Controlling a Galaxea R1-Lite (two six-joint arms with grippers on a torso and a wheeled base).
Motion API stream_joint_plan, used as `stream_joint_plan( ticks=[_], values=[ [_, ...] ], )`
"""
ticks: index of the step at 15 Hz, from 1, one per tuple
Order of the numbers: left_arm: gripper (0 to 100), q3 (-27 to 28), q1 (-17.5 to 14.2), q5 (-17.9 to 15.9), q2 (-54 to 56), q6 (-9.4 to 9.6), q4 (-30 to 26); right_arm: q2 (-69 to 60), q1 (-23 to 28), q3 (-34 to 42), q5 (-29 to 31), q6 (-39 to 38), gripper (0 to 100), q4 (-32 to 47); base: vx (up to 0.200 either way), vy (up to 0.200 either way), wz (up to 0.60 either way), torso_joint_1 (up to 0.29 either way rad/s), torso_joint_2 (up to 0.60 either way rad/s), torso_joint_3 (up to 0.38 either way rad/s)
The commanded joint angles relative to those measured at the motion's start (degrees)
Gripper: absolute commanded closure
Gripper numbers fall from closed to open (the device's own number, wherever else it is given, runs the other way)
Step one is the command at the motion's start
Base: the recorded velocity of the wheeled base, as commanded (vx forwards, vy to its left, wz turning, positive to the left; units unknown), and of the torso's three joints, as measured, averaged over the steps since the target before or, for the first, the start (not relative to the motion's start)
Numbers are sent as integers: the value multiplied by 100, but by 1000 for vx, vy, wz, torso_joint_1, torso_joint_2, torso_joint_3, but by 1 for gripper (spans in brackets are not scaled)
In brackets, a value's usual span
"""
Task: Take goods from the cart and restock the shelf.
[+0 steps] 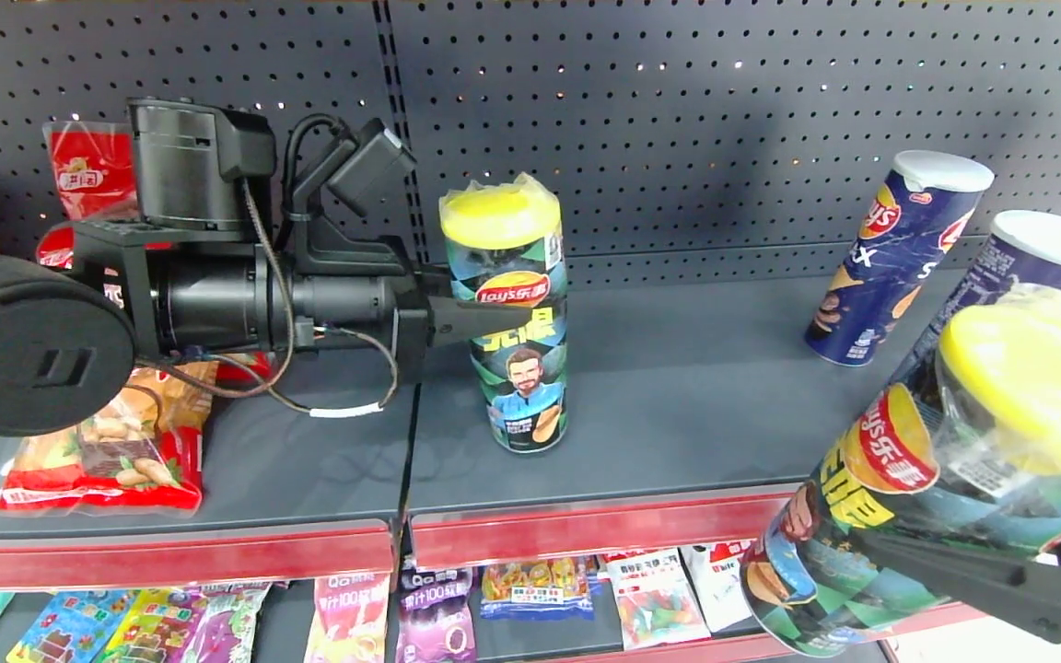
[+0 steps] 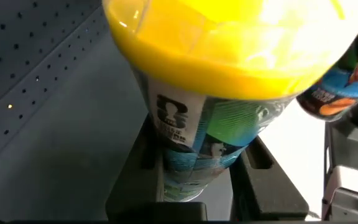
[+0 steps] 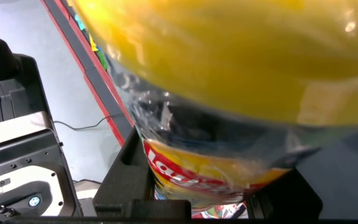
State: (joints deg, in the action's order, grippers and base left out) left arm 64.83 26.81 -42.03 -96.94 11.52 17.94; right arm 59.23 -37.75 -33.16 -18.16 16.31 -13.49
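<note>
Looks partway done; first can point(image 1: 517, 405), yellow-lidded, standing upright near the middle of the shelf point(image 1: 678, 405), with the left gripper point(image 1: 494, 322) clamped round its waist and not yet let go. Second can point(image 1: 908, 479), same yellow lid, tilted just off the shelf's front right edge, pinched tight in the right gripper point(image 3: 207, 186), not yet on the shelf. Left to do, probably: release the first; stand the second on the shelf, perhaps beside the two blue cans point(image 1: 899, 258) at its right end.

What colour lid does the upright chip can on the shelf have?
Yellow lid; the head view shows it best.
</note>
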Motion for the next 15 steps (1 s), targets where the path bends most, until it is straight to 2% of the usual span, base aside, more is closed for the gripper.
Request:
stream_joint_plan(
  ticks=[1, 4, 11, 15],
  values=[
    [100, 21, 0, -86, 35, -9, 34, -8, -4, 2, -3, 4, 100, -4, 0, 0, 0, 0, 0, 0],
    [100, -5, 0, -297, 35, -1, 25, -8, -4, 11, -3, 4, 100, -4, 0, 0, 0, 0, 0, 0],
    [100, -102, 105, -305, -44, 17, -10, -17, 40, 38, -3, -5, 100, -13, 0, 0, 0, 0, 0, 0],
    [100, -357, 79, -297, 88, 17, 7, -17, 40, 38, -3, -5, 100, -13, 0, 0, 0, 0, 0, 0]
  ],
)
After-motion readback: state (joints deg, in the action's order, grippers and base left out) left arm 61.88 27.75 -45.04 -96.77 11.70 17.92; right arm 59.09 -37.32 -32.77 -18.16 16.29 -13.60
